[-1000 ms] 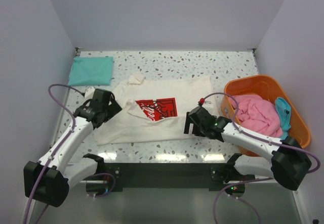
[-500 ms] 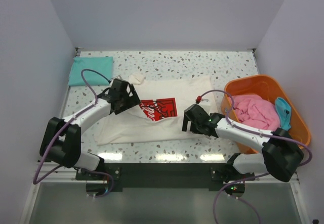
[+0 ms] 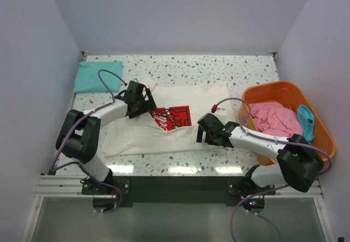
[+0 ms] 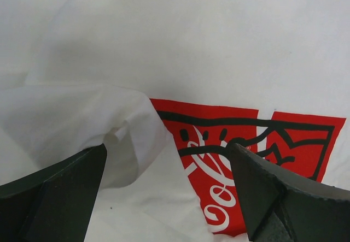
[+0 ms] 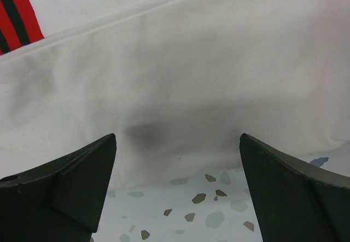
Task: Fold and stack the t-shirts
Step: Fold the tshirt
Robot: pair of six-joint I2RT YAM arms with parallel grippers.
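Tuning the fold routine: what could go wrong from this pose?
1. The left gripper is open over a folded-over flap beside the red print. Closing here may pinch the flap plus the layer beneath and bunch the cream shirt.
2. The right gripper is open over the shirt's near edge, by bare table. It may catch only the top layer or miss the cloth, skewing the fold.

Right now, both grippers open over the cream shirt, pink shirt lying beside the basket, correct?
No: the top external view shows the pink shirt inside the orange basket. The left gripper and right gripper are open over the cream shirt.
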